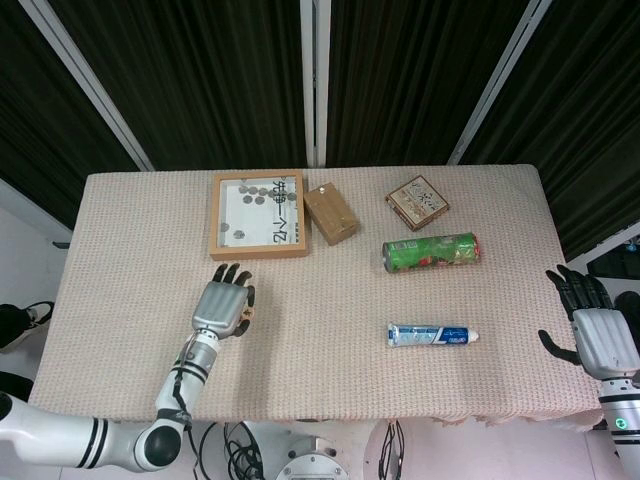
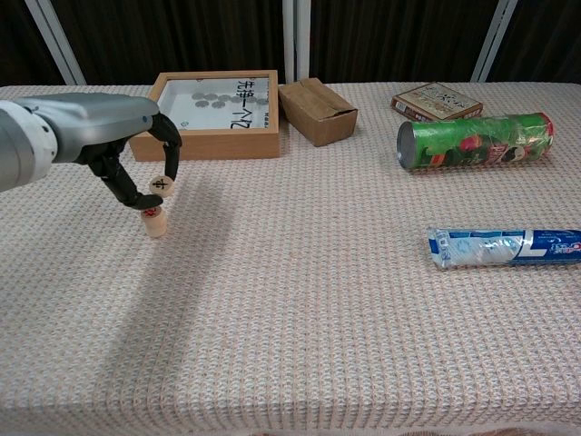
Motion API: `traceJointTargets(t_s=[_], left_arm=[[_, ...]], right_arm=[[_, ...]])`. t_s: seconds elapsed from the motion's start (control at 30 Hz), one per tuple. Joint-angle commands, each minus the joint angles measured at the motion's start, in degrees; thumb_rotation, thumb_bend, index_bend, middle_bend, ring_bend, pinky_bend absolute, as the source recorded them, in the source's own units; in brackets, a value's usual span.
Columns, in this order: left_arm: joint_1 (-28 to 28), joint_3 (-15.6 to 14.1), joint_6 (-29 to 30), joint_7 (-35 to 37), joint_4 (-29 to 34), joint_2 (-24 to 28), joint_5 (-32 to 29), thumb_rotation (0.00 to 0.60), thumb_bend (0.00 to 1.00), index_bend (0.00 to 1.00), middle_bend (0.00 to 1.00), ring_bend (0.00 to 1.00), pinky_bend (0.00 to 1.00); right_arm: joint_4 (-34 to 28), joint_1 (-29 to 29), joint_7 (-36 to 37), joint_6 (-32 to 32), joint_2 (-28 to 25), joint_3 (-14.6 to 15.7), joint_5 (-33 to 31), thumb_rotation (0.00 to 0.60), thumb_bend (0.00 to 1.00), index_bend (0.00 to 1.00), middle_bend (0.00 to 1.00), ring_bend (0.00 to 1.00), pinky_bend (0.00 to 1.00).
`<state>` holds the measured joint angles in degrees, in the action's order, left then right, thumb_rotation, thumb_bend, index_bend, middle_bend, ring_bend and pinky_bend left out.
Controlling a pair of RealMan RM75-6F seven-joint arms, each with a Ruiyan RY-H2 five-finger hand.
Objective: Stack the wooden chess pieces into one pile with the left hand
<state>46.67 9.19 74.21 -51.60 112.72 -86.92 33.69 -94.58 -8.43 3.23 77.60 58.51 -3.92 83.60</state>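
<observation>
My left hand point(image 2: 109, 141) hovers over the table's left side and pinches a round wooden chess piece point(image 2: 161, 185) between thumb and a finger. Just below it a second wooden piece point(image 2: 154, 221) with a red mark stands on the cloth, a small gap apart from the held one. From above, the left hand point(image 1: 222, 305) covers the red-marked piece; the held piece point(image 1: 246, 316) shows at the hand's right edge. My right hand point(image 1: 592, 335) stays off the table's right edge, fingers spread, holding nothing.
A wooden framed tray point(image 2: 145, 116) with several grey discs sits behind the left hand. A cardboard box point(image 2: 317, 110), a flat patterned box point(image 2: 437, 101), a green can on its side point(image 2: 476, 140) and a toothpaste tube point(image 2: 504, 246) lie further right.
</observation>
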Motion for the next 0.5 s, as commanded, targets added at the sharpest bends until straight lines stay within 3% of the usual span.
traceJointTargets(t_s=[0.03,0.5], left_arm=[[-0.8,-0.88,0.73,0.98,0.5,0.64,0.76,0.6,0.31,0.5,0.15,0.0,0.0],[-3.1,-3.14,-1.27,6.61,-2.7,0.41,2.43,0.6,0.31,0.5,0.15,0.0,0.0]], right_arm=[[-0.03,-0.03,-0.04,0.03,0.03,-0.02,0.0,0.6,0.24,0.0,0.0,0.0,0.0],[-0.18,0.09,0.19,0.43,-0.11,-0.03,0.01,0.6,0.24,0.0,0.0,0.0,0.0]])
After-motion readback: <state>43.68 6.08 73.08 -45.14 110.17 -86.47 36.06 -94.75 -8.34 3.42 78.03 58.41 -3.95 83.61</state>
